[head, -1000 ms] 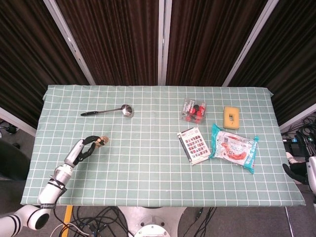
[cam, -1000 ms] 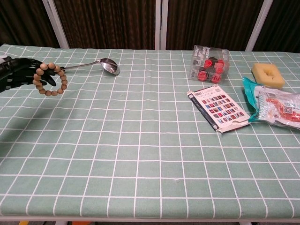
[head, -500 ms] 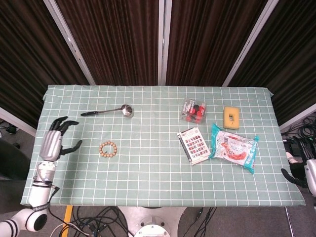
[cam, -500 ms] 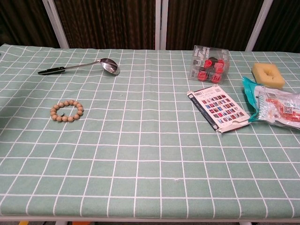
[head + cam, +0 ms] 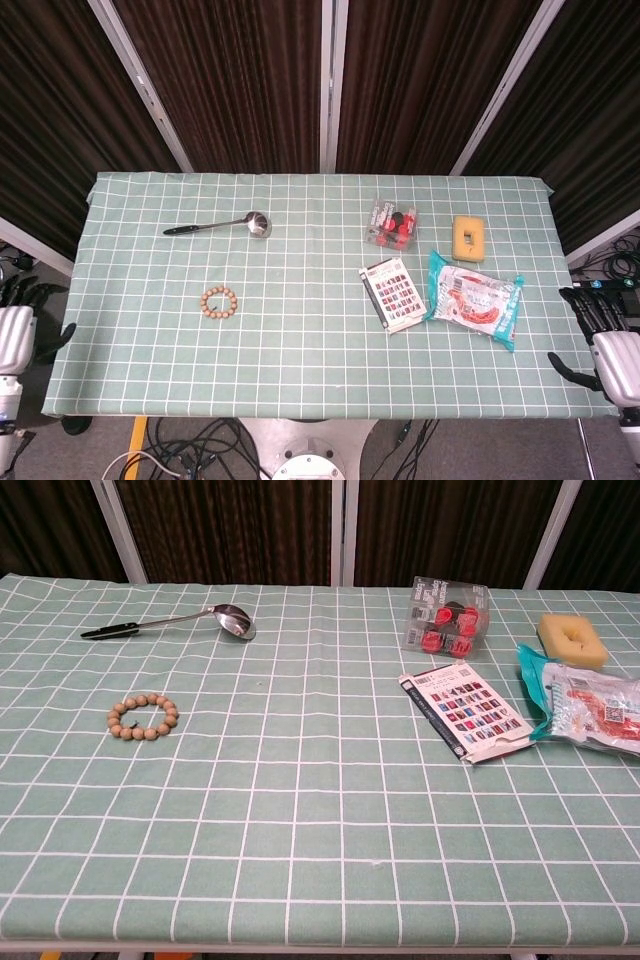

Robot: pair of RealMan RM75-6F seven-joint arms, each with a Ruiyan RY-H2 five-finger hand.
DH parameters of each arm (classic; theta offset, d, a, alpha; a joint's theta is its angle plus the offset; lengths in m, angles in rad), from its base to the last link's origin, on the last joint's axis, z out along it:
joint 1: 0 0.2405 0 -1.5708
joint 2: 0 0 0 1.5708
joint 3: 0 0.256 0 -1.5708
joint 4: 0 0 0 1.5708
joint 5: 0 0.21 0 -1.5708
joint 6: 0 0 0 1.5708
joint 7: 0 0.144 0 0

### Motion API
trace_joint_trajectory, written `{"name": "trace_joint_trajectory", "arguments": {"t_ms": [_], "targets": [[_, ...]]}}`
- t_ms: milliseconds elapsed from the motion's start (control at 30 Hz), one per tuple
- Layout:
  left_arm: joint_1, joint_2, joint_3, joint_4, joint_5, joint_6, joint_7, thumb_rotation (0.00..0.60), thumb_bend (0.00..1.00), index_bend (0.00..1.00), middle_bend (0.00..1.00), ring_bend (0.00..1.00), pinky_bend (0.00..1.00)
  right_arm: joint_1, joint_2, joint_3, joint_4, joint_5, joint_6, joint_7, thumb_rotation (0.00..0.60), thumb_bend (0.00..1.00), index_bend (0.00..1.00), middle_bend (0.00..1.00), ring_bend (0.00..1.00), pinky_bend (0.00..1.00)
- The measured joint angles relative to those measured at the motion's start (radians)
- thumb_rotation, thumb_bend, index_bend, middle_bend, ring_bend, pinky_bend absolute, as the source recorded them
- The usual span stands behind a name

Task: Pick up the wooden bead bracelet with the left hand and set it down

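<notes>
The wooden bead bracelet (image 5: 218,302) (image 5: 142,717) lies flat on the green checked tablecloth, on the left part of the table, with nothing touching it. My left hand (image 5: 20,330) hangs off the table's left edge in the head view, fingers spread and empty, well clear of the bracelet. My right hand (image 5: 604,340) is beyond the table's right edge, fingers apart, holding nothing. Neither hand shows in the chest view.
A metal spoon (image 5: 220,226) (image 5: 180,622) lies behind the bracelet. To the right are a clear box of red items (image 5: 392,226), a card booklet (image 5: 391,295), a snack packet (image 5: 475,300) and a yellow sponge (image 5: 468,238).
My left hand let go of the bracelet, which now lies on the cloth, and drew back off the left edge. The right hand sank slightly at the right edge.
</notes>
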Motion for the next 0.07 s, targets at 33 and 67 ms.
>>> {"name": "trace_joint_trajectory", "arguments": {"t_ms": [33, 67], "targets": [[0.014, 0.006, 0.006, -0.012, 0.002, 0.009, 0.002, 0.587, 0.24, 0.31, 0.29, 0.12, 0.08, 0.000, -0.002, -0.001, -0.001, -0.001, 0.001, -0.011, 0.600, 0.19, 0.05, 0.07, 0.00, 0.00], [0.030, 0.010, 0.013, -0.024, 0.006, 0.022, 0.005, 0.588, 0.24, 0.31, 0.29, 0.12, 0.08, 0.001, -0.004, -0.001, -0.004, -0.001, 0.001, -0.025, 0.600, 0.19, 0.05, 0.07, 0.00, 0.00]]}}
